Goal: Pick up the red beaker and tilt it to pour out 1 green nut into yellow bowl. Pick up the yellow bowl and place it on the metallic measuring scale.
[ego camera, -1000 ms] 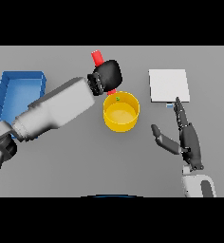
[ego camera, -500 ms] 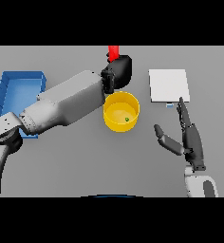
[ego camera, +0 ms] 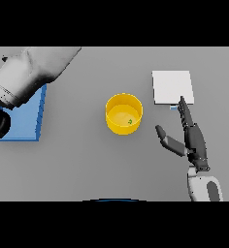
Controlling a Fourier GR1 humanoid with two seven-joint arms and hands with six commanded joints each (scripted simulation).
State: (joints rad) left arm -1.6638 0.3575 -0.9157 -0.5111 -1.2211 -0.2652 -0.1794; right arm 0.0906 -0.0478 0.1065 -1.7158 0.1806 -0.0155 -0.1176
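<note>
The yellow bowl (ego camera: 123,114) stands upright at the table's middle with one small green nut (ego camera: 130,121) lying inside it. The metallic measuring scale (ego camera: 172,87), a pale square plate, lies to the bowl's right and a little farther back. My right hand (ego camera: 193,139) is open at the lower right, fingers straight and pointing toward the scale's near edge, thumb spread toward the bowl, a short gap from both. My left arm (ego camera: 34,72) crosses the upper left corner; its hand runs off the top of the view. The red beaker is not visible.
A blue tray (ego camera: 24,118) lies at the left edge, partly covered by my left arm. Bare grey table (ego camera: 97,164) stretches in front of the bowl.
My left arm has swung away to the upper left, taking the hand and the red beaker out of view. The bowl now stands uncovered. The right hand has stayed put.
</note>
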